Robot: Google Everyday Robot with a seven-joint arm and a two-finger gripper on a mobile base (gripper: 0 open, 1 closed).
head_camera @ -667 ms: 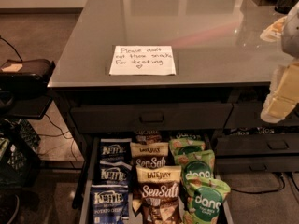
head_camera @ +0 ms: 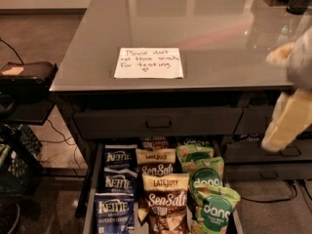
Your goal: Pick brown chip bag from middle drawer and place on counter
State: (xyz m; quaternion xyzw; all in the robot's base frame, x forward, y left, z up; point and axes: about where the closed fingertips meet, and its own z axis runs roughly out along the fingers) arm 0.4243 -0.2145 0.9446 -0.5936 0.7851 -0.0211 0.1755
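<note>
The middle drawer (head_camera: pixel 89 199) is pulled out at the bottom of the view, with three rows of bags in it. Brown chip bags fill the middle row; the front one (head_camera: pixel 166 204) has a cream "LATE JULY" band over "Sea Salt", and a second (head_camera: pixel 156 161) lies behind it. The glossy grey counter (head_camera: pixel 204 28) spreads above the drawers. My gripper (head_camera: pixel 287 126) hangs blurred at the right edge, above and right of the open drawer, well away from the bags. It holds nothing that I can see.
A handwritten white note (head_camera: pixel 148 62) lies near the counter's front edge. Dark blue Kettle bags (head_camera: pixel 116 179) fill the drawer's left row, green bags (head_camera: pixel 207 189) its right. A closed drawer front (head_camera: pixel 158 122) sits above. A black crate (head_camera: pixel 17 160) and cables stand at left.
My gripper has dropped lower at the right edge, its tip now near the level of the closed drawer fronts. The view has not shifted. The bags have not moved.
</note>
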